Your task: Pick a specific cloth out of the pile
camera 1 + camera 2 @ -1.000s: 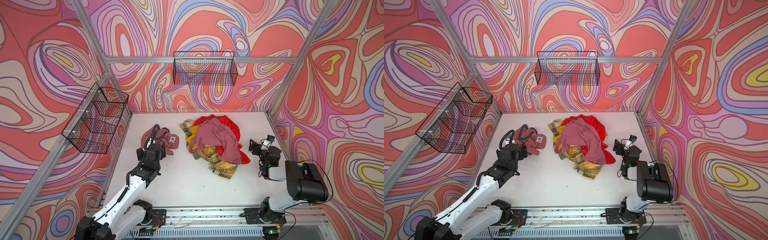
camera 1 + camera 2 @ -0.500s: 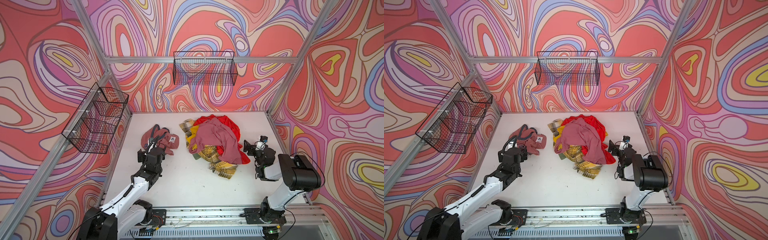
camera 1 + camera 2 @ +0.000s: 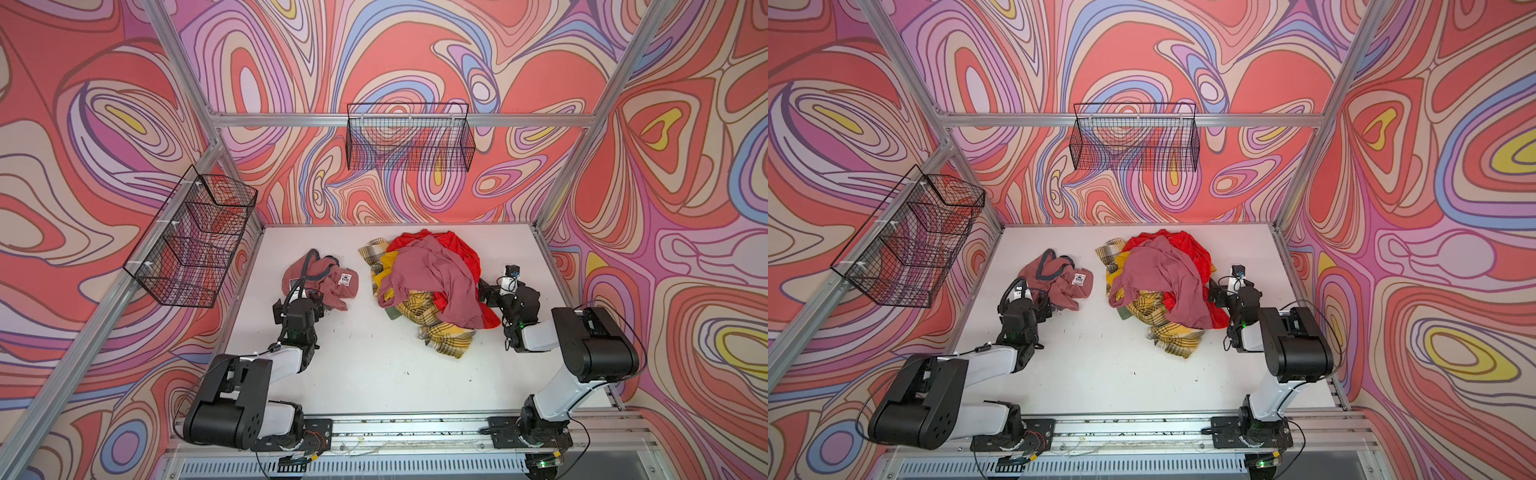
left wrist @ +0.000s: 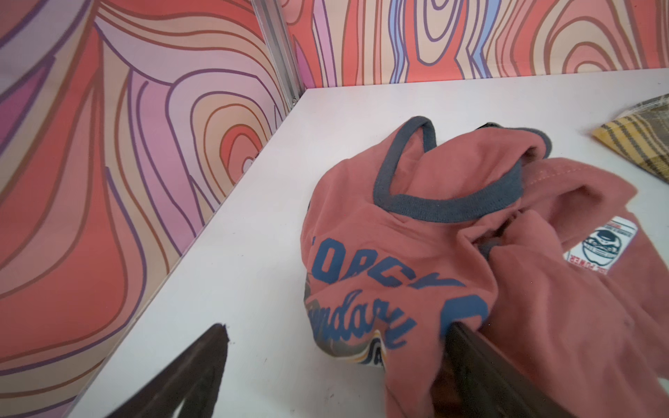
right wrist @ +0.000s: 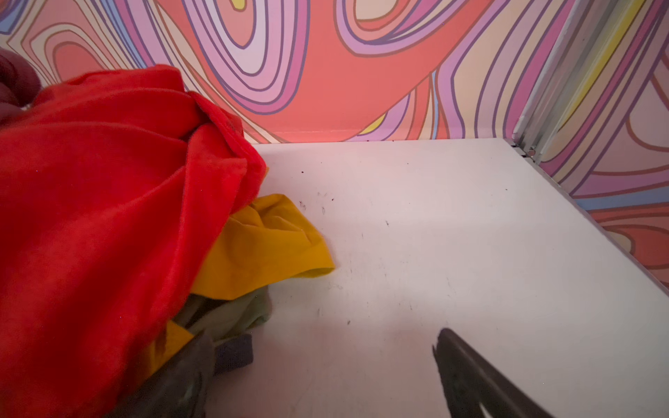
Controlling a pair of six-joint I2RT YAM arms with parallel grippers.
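The cloth (image 3: 332, 284) (image 3: 1065, 282), a small dusty-pink garment with blue-grey trim and a white label, lies crumpled at the left of the table, apart from the pile. My left gripper (image 3: 313, 297) (image 3: 1045, 305) is open at its near edge. In the left wrist view the gripper (image 4: 336, 329) has one finger against a fold of the cloth (image 4: 416, 231) and the other over bare table. The pile (image 3: 432, 282) (image 3: 1163, 286) of red, pink, yellow and plaid cloths sits right of centre. My right gripper (image 3: 484, 293) (image 3: 1214, 296) (image 5: 322, 340) stands open at the right edge of the pile (image 5: 108, 217), holding nothing.
A black wire basket (image 3: 195, 241) hangs on the left wall and another wire basket (image 3: 409, 137) on the back wall. The white table (image 3: 374, 365) is bare in front of the cloths. Patterned walls and aluminium posts (image 3: 552, 199) close it in.
My right gripper has moved left, up to the pile's edge. The left arm has folded back a little, with its gripper still at the small pink cloth.
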